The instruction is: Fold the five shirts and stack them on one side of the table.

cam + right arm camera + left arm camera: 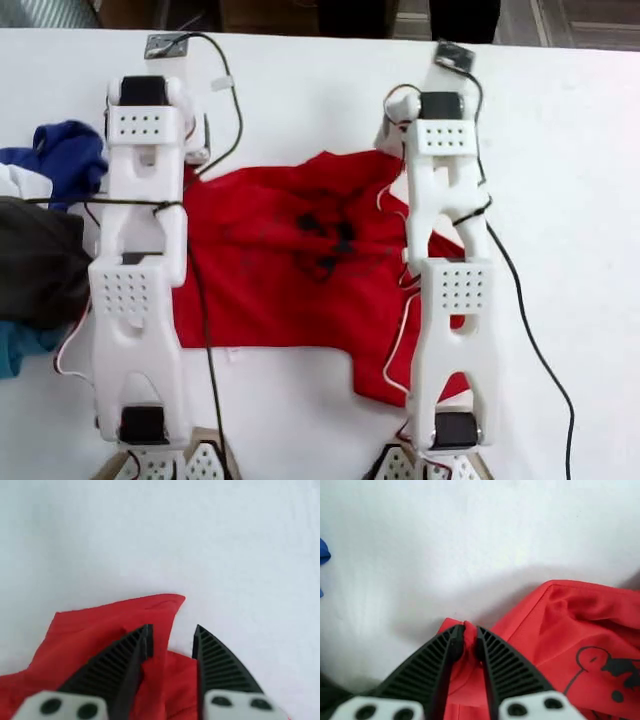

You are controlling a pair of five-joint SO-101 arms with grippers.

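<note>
1 red shirt (pixel 280 285): left fingers (pixel 439 661) pinch its fold, right fingers (pixel 121 664) gape astride its edge.

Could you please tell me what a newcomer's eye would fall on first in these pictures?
The red shirt stands out, spread on the white table under and between the two arms. The left hand is pinched shut on a fold at its edge, while the right hand sits open over another corner. A heap of shirts, blue, dark and white, lies beside the left arm.
</note>
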